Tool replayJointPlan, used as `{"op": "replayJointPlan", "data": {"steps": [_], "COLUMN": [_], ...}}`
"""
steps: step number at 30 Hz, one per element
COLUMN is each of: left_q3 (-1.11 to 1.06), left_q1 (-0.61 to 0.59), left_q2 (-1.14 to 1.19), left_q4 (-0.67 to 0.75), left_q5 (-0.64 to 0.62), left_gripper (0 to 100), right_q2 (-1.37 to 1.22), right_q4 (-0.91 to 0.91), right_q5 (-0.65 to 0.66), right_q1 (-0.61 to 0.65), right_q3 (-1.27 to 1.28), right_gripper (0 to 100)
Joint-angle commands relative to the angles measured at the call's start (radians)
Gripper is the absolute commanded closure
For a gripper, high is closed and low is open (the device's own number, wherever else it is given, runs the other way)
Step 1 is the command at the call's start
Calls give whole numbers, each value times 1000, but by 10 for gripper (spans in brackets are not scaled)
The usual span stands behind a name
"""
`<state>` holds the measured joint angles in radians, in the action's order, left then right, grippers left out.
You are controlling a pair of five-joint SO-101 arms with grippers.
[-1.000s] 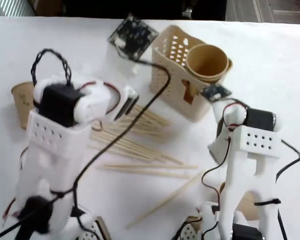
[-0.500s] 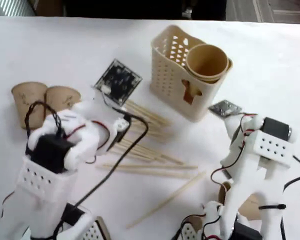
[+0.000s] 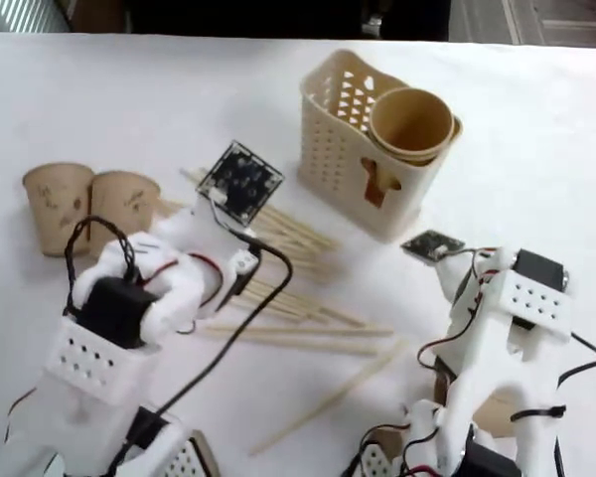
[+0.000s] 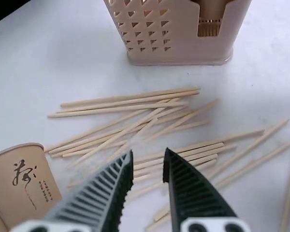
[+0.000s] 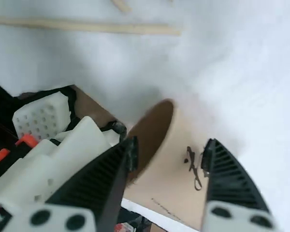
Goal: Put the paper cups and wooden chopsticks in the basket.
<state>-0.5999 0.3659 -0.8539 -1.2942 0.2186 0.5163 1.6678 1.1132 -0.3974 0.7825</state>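
Wooden chopsticks [image 3: 278, 298] lie scattered mid-table, in front of the beige basket [image 3: 353, 164], which holds stacked paper cups [image 3: 412, 124]. Two more cups [image 3: 58, 204] [image 3: 124, 199] lie on their sides at the left. My left gripper [image 4: 148, 155] hovers just above the chopsticks [image 4: 135, 121], slightly open with nothing between its fingers; a cup [image 4: 19, 183] lies beside it and the basket [image 4: 174, 34] is beyond. My right gripper [image 5: 170, 145] is open with one finger on each side of a paper cup [image 5: 183, 159] lying on its side. In the high view that cup [image 3: 492, 409] is partly hidden by the arm.
The arms' white bases [image 3: 179, 462] [image 3: 377, 462] stand at the table's front edge, and part of a base [image 5: 43, 116] sits close to the lying cup. A single chopstick [image 3: 328, 397] lies apart toward the front. White tabletop stretches to the right of the basket.
The left arm has drawn back from beside the basket and come down over the chopsticks. The right arm has pulled back from the basket and tipped down toward its base.
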Motion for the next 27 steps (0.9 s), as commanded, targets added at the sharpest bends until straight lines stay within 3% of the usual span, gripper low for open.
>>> {"op": "replayJointPlan", "data": {"steps": [1,9,22,27], "left_q3": [2,2,2,2], "left_q1": [-10,-10,-10,-10], "left_q2": [-24,-24,-24,-24], "left_q4": [18,18,20,20], "left_q5": [-2,-2,-2,-2], "left_gripper": [879,879,879,879], "right_q2": [2,10,12,12], "right_q4": [-54,-177,-174,-35], "right_q5": [48,78,75,75], "right_q1": [-68,-165,-173,-168], "right_q3": [-11,-57,-206,-267], "right_gripper": [865,893,979,950]}}
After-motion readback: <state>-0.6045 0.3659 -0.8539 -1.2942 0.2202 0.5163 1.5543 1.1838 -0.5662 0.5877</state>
